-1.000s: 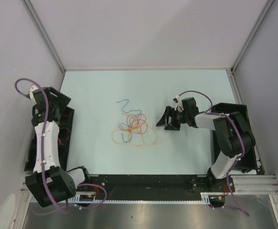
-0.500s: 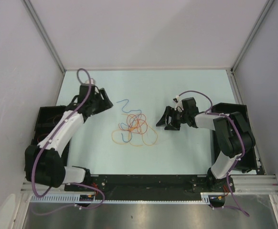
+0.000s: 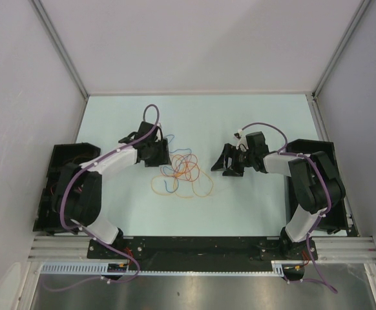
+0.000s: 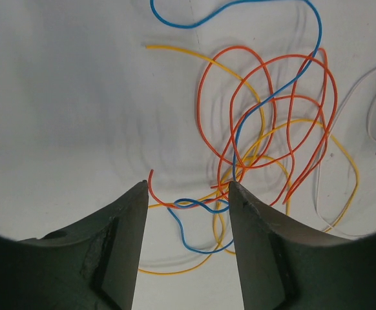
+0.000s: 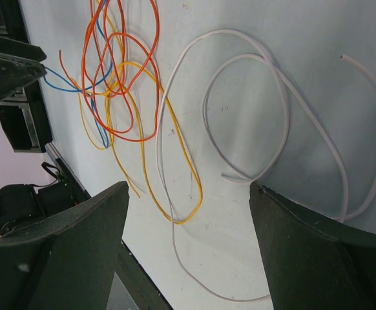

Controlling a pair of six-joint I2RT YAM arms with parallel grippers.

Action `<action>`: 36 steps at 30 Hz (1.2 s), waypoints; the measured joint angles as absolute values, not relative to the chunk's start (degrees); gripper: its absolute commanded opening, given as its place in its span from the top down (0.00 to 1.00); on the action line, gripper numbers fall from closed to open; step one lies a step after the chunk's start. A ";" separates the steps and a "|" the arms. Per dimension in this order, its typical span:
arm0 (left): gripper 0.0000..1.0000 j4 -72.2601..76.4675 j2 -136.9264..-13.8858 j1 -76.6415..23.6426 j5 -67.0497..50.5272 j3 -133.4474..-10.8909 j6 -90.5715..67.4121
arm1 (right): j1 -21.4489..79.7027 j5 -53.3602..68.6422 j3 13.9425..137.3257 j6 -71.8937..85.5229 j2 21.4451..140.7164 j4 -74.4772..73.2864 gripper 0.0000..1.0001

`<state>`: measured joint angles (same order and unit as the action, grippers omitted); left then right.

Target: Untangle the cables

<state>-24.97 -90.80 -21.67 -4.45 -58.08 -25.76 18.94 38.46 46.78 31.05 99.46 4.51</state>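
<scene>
The cables (image 3: pixel 183 171) lie in a loose tangle in the middle of the pale table. In the left wrist view a blue cable (image 4: pixel 194 205), a red one (image 4: pixel 265 61) and an orange-yellow one (image 4: pixel 194 57) cross each other. My left gripper (image 3: pixel 164 155) is open at the tangle's left edge; its jaws (image 4: pixel 187 190) straddle a small blue loop and a red end without touching them. My right gripper (image 3: pixel 222 165) is open just right of the tangle. Its view shows a pale cable (image 5: pixel 280 97) curling beside the orange-yellow (image 5: pixel 189 173) and red (image 5: pixel 156 77) ones, between its jaws (image 5: pixel 187 194).
A black tray (image 3: pixel 64 161) stands at the table's left edge and another (image 3: pixel 333 150) at the right edge behind the right arm. Grey walls close in the table on three sides. An aluminium rail (image 3: pixel 207 248) runs along the front.
My left arm has swung from the left tray across to the tangle's left edge, and now covers the blue cable's far end. The right arm and the cables have not moved.
</scene>
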 measured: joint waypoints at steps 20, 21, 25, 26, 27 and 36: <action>1.00 -25.85 -93.19 -25.56 -2.76 -58.50 -23.92 | 18.94 38.50 46.78 31.11 99.46 4.58 0.18; 0.99 -26.22 -93.43 -25.91 -2.55 -59.05 -23.92 | 18.94 38.52 46.78 31.11 99.46 4.58 0.18; 1.00 -29.69 -94.15 -27.57 -1.32 -64.45 -23.92 | 18.94 38.54 46.78 31.11 99.46 4.58 0.18; 1.00 -31.11 -94.19 -27.86 -0.71 -66.81 -23.90 | 18.94 38.54 46.78 31.11 99.46 4.58 0.18; 1.00 -32.36 -94.19 -28.12 0.01 -69.63 -23.90 | 18.94 38.54 46.78 31.11 99.46 4.58 0.19; 1.00 -44.14 -96.27 -30.26 6.11 -113.97 -23.92 | 18.92 38.46 46.76 31.18 99.42 4.51 0.20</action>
